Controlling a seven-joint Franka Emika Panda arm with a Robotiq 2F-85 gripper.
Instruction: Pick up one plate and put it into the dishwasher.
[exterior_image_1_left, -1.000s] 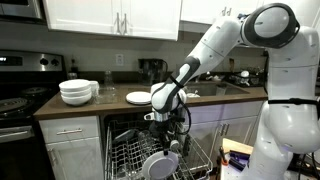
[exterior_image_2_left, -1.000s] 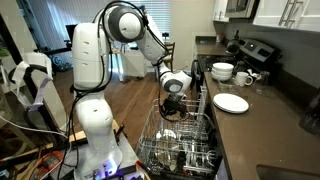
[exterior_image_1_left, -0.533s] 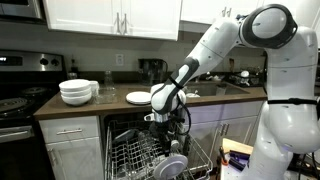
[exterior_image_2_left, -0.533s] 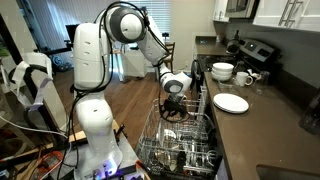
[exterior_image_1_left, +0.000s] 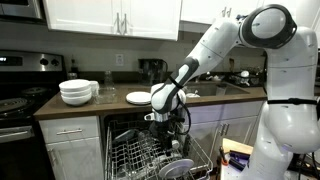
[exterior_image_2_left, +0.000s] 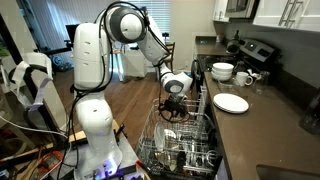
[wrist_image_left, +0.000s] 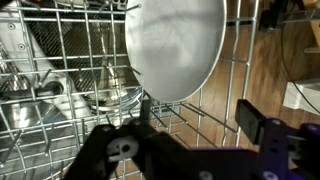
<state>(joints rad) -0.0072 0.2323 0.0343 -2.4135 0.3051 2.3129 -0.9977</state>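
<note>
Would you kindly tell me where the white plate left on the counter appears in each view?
In an exterior view: the counter plate lies mid-frame, right of the stacked bowls.
In an exterior view: it lies right of centre, below the bowls.
Wrist view: not in it; the racked plate is another.
Shared landmark: the dishwasher's wire rack.

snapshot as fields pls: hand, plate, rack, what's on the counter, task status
hand: open, fingers apart, nothing between them, above the rack
plate: inside the dishwasher rack, clear of the fingers; flat or leaning, cannot tell
dishwasher rack: pulled out, door down, other dishes already in it
counter: spare plate and stacked bowls
task status: plate looks placed in the dishwasher
</note>
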